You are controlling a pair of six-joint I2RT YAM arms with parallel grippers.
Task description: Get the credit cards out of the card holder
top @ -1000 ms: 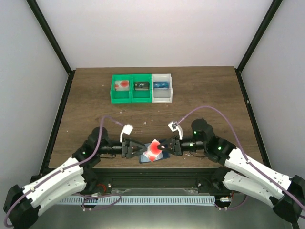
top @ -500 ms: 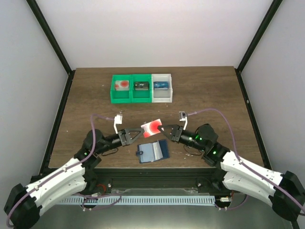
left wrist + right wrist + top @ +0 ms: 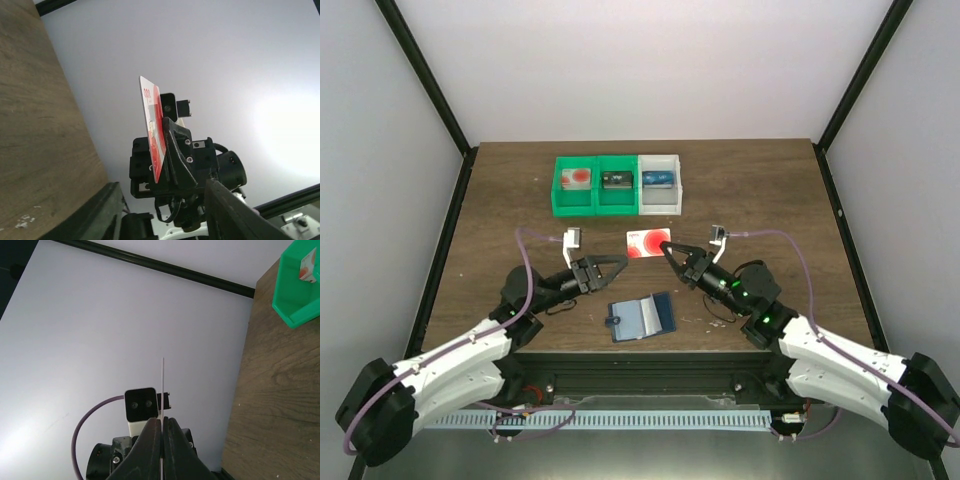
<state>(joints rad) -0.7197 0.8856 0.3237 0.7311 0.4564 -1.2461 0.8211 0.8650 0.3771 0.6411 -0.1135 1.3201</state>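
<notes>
Your right claw point(image 3: 668, 251) is pinching the card point(image 3: 648, 242) by one end only, high above the table point(image 3: 770, 200), between the holder point(image 3: 642, 317) lying open below and the bins point(image 3: 578, 207). I think this thin, stiff, glossy card could be slipping or twisting between the pads if you are swinging fast. Your left claw point(image 3: 616, 270) is standing wide and empty just beside it, so it could be knocking the card down onto the rough wood.
</notes>
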